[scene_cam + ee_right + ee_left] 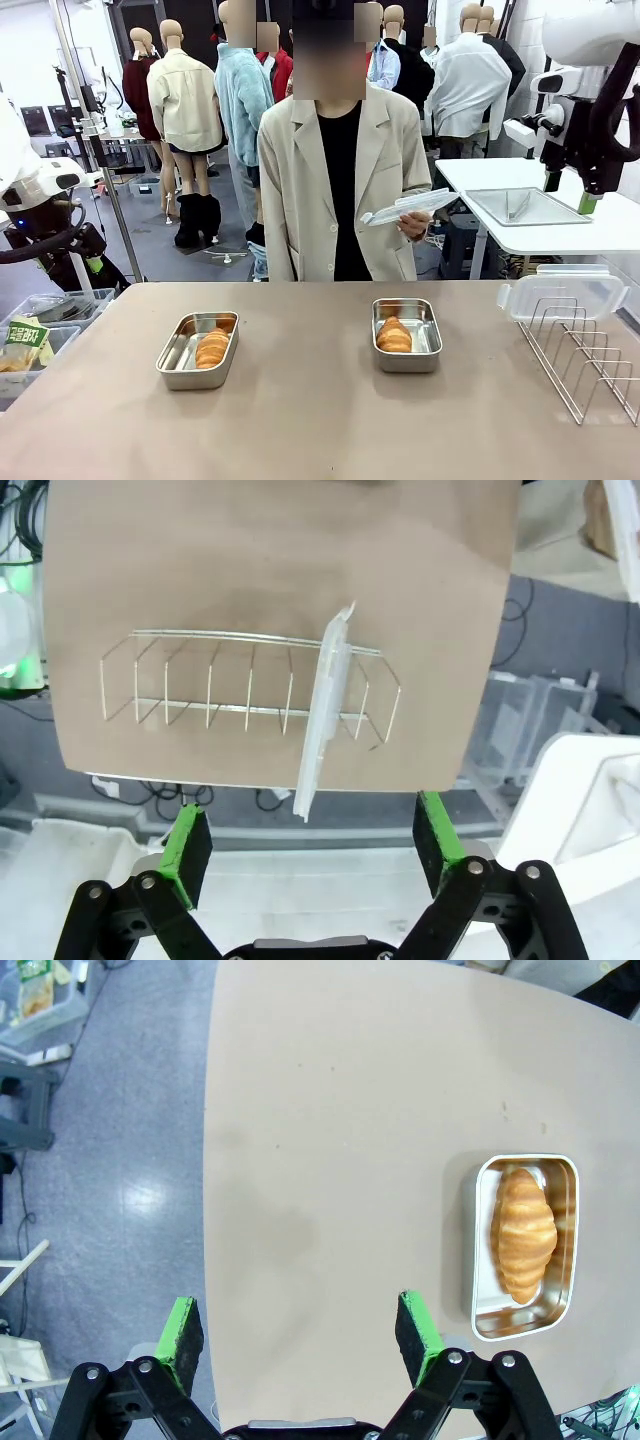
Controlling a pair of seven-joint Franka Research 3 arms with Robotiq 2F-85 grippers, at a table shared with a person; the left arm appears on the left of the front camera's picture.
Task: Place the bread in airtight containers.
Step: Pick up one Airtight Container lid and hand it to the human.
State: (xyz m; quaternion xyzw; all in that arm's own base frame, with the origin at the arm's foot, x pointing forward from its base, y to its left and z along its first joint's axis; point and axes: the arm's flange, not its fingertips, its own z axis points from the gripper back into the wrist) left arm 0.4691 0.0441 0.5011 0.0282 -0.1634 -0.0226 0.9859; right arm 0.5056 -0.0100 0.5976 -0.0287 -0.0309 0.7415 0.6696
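We see one bread [212, 348] lying in each open pan [175, 362], the pans either side of the surface's [310, 420] middle, so we judge that lidding comes next. One lid [565, 292] stands upright in the rack [590, 370] at the right edge, probably for easy pinching, while the person's hand [413, 225] offers another. Our left fingers [182, 1332] and right fingers [188, 845] gape wide, empty, above opposite edges
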